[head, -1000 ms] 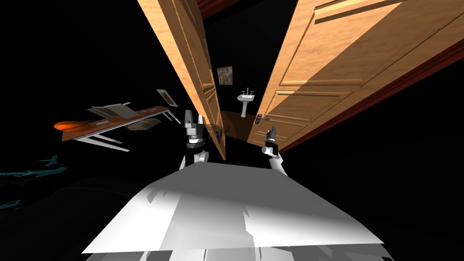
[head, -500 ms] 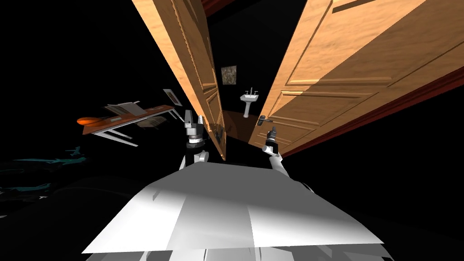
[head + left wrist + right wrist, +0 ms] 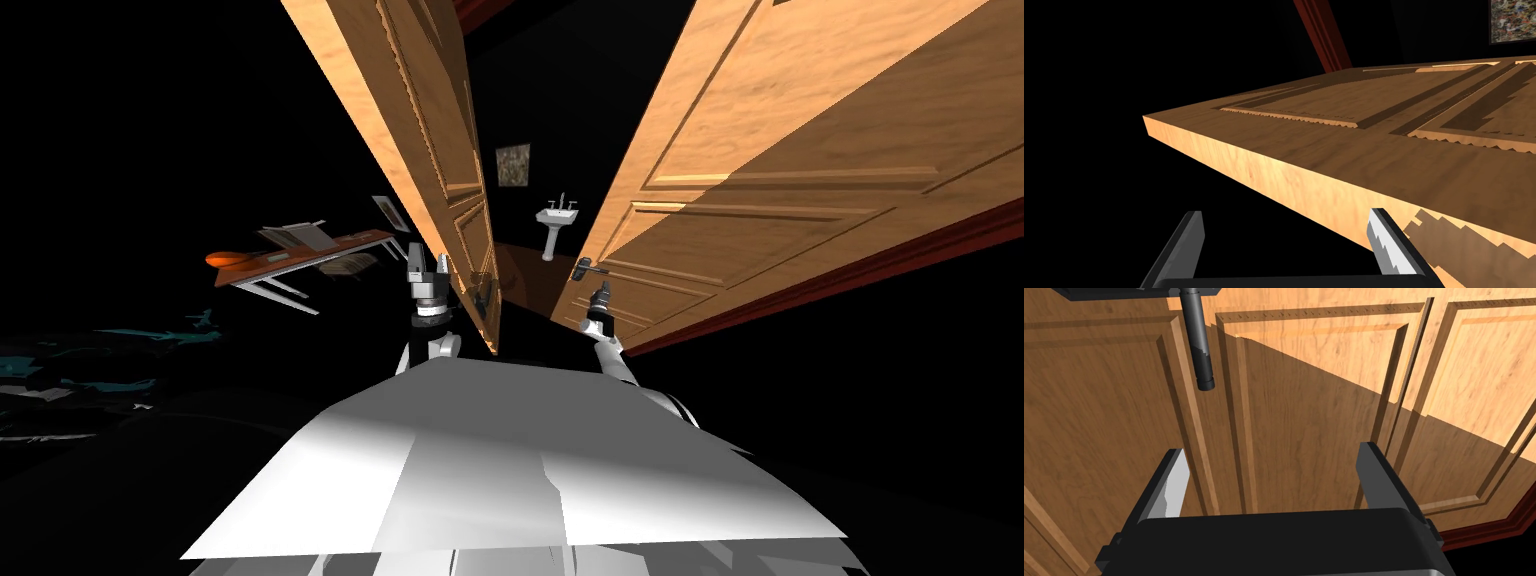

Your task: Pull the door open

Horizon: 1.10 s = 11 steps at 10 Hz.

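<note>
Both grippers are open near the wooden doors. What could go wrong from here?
1. The right gripper is open and the dark lever handle lies outside its fingers; shutting now would probably catch nothing.
2. The left gripper sits close to the left door's edge; if it swings, it might hit a finger.

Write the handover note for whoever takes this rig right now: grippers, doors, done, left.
Left gripper: open, empty, at the free edge of the left door leaf. One finger sits at that edge; I cannot tell if it touches.
Right gripper: open, empty, facing the right door leaf. The dark lever handle lies just beyond one fingertip, not between the fingers.
Done: both leaves stand ajar, and the gap between them shows a white sink.
Left: probably close on the lever handle, or hook the left leaf's edge, then pull wider.
</note>
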Available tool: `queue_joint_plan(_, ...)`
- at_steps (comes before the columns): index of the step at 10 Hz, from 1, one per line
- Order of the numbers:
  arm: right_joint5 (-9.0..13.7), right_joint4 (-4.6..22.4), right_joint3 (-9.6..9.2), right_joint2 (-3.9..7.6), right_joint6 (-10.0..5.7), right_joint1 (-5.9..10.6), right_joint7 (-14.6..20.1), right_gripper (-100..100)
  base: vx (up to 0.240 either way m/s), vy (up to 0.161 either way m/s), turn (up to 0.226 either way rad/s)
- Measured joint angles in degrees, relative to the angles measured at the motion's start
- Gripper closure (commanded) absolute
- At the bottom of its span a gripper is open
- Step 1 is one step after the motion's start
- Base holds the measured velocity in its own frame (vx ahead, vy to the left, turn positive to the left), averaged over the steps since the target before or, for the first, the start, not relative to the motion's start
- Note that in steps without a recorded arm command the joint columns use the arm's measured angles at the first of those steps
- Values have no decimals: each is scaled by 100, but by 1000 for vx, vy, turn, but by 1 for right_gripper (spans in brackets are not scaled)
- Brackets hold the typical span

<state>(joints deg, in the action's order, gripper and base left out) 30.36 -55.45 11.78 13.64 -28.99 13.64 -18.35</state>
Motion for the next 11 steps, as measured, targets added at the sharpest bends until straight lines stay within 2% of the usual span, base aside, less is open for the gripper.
queue_joint_plan(2, 79, 282, 21, 59, -26, 137, -17, -100, 48, -41, 108)
queue_joint_plan(5, 270, 886, 75, 151, -73, 452, -109, -100, 58, -61, 133)
queue_joint_plan(7, 390, 1195, 121, 204, -65, 603, -173, -100, 51, -53, 97)
queue_joint_plan(11, 579, 1682, 195, 285, -59, 856, -279, -100, 42, -45, 81)
